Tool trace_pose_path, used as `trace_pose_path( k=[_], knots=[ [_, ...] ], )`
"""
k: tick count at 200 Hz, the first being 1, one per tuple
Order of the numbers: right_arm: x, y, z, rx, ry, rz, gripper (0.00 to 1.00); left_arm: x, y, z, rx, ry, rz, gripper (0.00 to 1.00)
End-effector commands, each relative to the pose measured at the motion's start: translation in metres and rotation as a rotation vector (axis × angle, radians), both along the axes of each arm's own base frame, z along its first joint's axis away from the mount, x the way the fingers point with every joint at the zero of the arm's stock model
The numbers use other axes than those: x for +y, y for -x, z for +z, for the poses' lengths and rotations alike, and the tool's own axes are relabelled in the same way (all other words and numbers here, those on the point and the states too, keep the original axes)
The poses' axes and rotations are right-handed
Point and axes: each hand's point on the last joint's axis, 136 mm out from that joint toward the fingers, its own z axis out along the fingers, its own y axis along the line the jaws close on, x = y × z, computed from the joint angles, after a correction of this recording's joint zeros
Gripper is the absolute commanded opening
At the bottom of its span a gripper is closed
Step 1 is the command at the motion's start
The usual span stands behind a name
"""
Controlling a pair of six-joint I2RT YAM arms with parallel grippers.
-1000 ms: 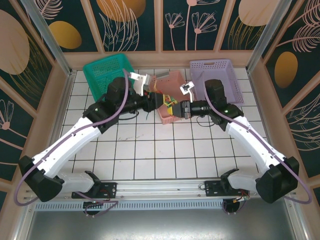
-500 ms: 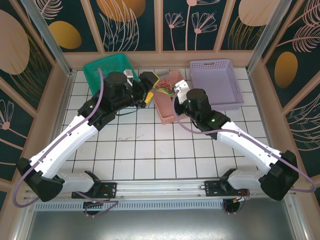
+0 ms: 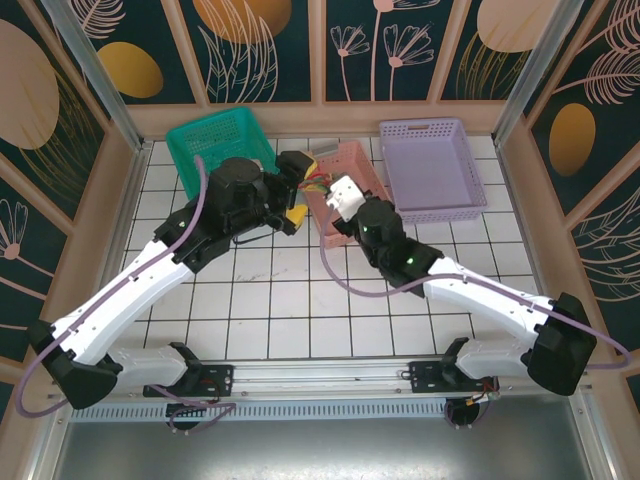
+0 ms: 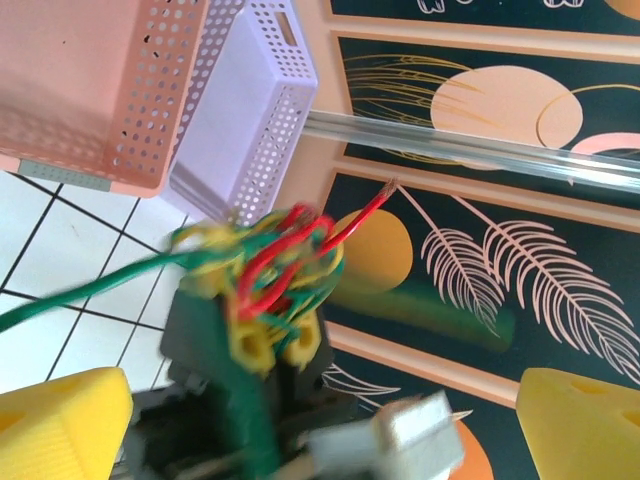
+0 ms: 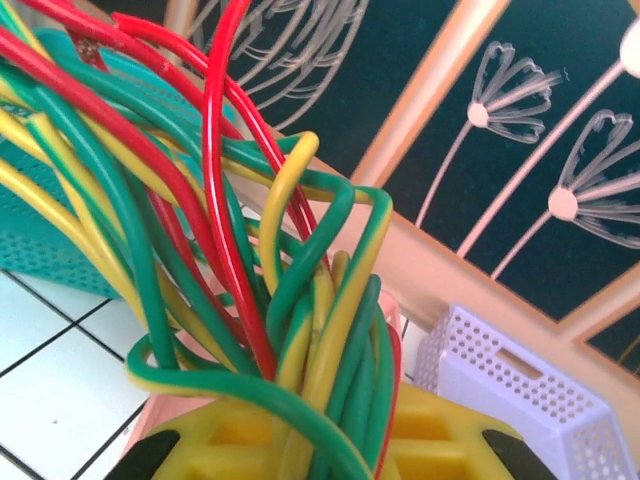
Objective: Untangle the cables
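The left claw (image 4: 320, 420) stands wide, its two yellow fingers at the bottom corners of its wrist view with nothing between them. Straight ahead of it, in the middle of that view, the right claw (image 5: 330, 440) is pinched narrow on the cables (image 4: 270, 270), which rise as one knotted bunch out of its grip.

From overhead, the bunch (image 3: 318, 182) hangs in the upper centre of the frame between the two claws, off the bench (image 3: 270, 300) and over the left rim of the pink basket (image 3: 350, 160). The open left claw is just beside it, so I'd judge that arm takes the next pull. The strands run up and left from the right claw; one green strand (image 4: 80, 290) trails off left.

I count one bunch of green, yellow and red strands, too tangled to number, and three baskets: one green (image 3: 205, 140), one pink, one lilac (image 3: 430, 165).
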Motion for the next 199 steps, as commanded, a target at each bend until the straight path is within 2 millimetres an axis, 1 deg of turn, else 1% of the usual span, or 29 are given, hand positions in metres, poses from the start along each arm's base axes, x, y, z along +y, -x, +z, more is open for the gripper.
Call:
trace_pose_path(
  k=[1, 17, 33, 55, 64, 70, 100, 119, 142, 154, 155, 162, 174, 178, 187, 199],
  knots=[
    [0.011, 0.020, 0.024, -0.114, 0.009, 0.058, 0.00, -0.014, -0.011, -0.015, 0.016, 0.039, 0.005, 0.98],
    [0.016, 0.029, 0.024, -0.113, -0.006, 0.081, 0.00, -0.018, -0.019, -0.026, 0.014, 0.010, 0.012, 0.95],
    [0.022, 0.038, 0.029, -0.118, -0.025, 0.116, 0.00, -0.017, -0.026, -0.037, 0.019, -0.017, 0.028, 0.85],
    [0.027, 0.047, 0.032, -0.108, -0.050, 0.134, 0.00, -0.008, -0.030, -0.050, 0.030, -0.041, 0.050, 0.62],
    [0.029, 0.052, 0.034, -0.102, -0.067, 0.155, 0.00, -0.003, -0.032, -0.053, 0.030, -0.057, 0.057, 0.49],
    [0.031, 0.055, 0.035, -0.095, -0.072, 0.168, 0.00, 0.000, -0.033, -0.053, 0.025, -0.067, 0.063, 0.41],
    [0.035, 0.069, 0.037, -0.045, -0.112, 0.235, 0.00, 0.010, -0.042, -0.053, 0.004, -0.099, 0.064, 0.20],
    [0.038, 0.079, 0.037, 0.013, -0.139, 0.303, 0.00, 0.017, -0.047, -0.050, -0.025, -0.129, 0.062, 0.00],
    [0.040, 0.089, 0.040, 0.162, -0.233, 0.425, 0.00, 0.020, -0.051, -0.048, -0.062, -0.193, 0.034, 0.00],
    [0.042, 0.096, 0.043, 0.301, -0.332, 0.539, 0.00, 0.021, -0.053, -0.044, -0.090, -0.232, 0.016, 0.00],
    [0.040, 0.094, 0.045, 0.308, -0.344, 0.535, 0.00, 0.022, -0.053, -0.045, -0.091, -0.237, 0.017, 0.00],
    [0.038, 0.097, 0.047, 0.399, -0.411, 0.598, 0.00, 0.024, -0.055, -0.043, -0.109, -0.266, 0.016, 0.00],
    [0.034, 0.103, 0.052, 0.542, -0.523, 0.688, 0.00, 0.027, -0.058, -0.035, -0.165, -0.301, 0.014, 0.00],
    [0.031, 0.102, 0.054, 0.577, -0.562, 0.707, 0.00, 0.028, -0.059, -0.032, -0.189, -0.311, 0.012, 0.00],
    [0.027, 0.108, 0.055, 0.680, -0.636, 0.768, 0.00, 0.029, -0.061, -0.023, -0.245, -0.328, 0.007, 0.00],
    [0.024, 0.116, 0.053, 0.801, -0.708, 0.831, 0.00, 0.029, -0.064, -0.017, -0.301, -0.348, -0.008, 0.00]
  ],
)
